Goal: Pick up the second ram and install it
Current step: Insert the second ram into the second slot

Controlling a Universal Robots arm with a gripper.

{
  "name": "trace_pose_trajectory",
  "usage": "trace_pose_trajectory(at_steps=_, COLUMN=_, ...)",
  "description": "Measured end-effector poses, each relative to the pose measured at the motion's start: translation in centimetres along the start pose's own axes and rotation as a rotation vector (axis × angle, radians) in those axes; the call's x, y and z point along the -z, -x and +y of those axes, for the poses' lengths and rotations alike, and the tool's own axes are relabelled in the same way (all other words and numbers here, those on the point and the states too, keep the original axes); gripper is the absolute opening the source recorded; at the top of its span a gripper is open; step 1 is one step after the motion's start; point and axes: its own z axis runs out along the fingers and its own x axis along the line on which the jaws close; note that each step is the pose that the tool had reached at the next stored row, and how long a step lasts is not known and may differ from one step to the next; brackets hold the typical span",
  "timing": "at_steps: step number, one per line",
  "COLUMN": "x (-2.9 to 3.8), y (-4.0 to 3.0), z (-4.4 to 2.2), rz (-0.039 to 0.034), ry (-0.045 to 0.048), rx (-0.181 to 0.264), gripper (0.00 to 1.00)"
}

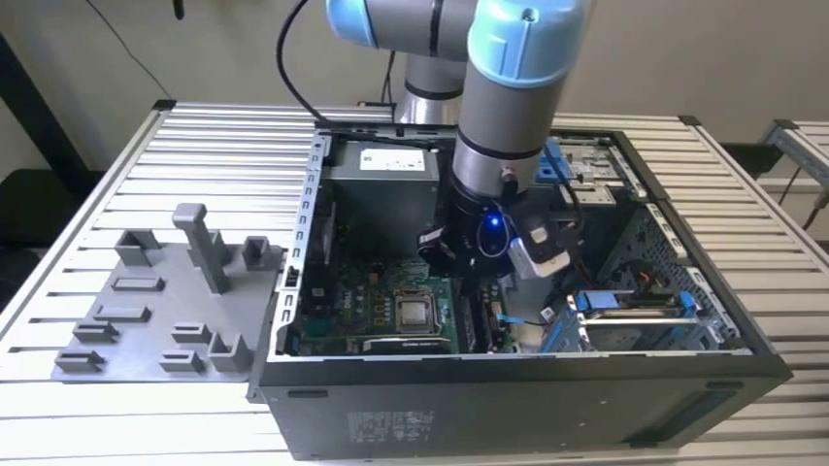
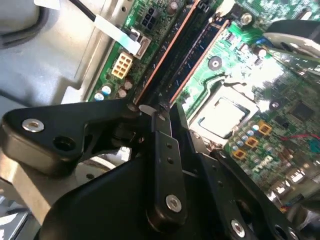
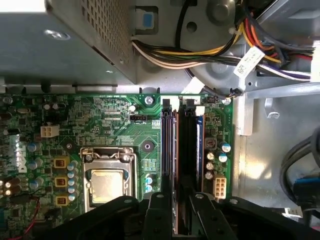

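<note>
My gripper [image 1: 477, 277] is reaching down inside the open computer case [image 1: 388, 408], over the memory slots.

The second ram [image 3: 175, 165] is edge-up between my open fingers [image 2: 162, 150], not yet pinched, along a black slot [image 3: 187, 150] on the green motherboard [image 3: 110, 125], beside the processor socket [image 3: 106, 176].

Open black PC case [image 1: 545, 408] sits on slatted metal bench [image 1: 155, 427], toward its right edge in the exterior view. Inside: green motherboard [image 3: 110, 120] w/ metal CPU socket [image 3: 106, 182] near the case's front wall, grey power-supply box [image 1: 379, 199] at the back wall, bundle of coloured wires [image 3: 200, 52] running from it, small white connector [image 2: 121, 65] at the board's edge. Grey plastic holder tray [image 1: 130, 335] w/ upright blocks lies beside the case, near the bench's left edge in the exterior view
</note>
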Motion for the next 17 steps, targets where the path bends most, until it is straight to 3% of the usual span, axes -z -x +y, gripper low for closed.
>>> trace_pose_trajectory(at_steps=8, x=3.56, y=0.06, z=-0.05, rz=0.0021, ry=0.0001, rx=0.000, gripper=0.22)
trace_pose_trajectory(at_steps=13, x=3.66, y=0.06, z=-0.06, rz=0.0029, ry=0.0005, rx=0.000, gripper=0.22)
trace_pose_trajectory(at_steps=17, x=3.67, y=0.06, z=-0.06, rz=0.0029, ry=0.0004, rx=0.000, gripper=0.11)
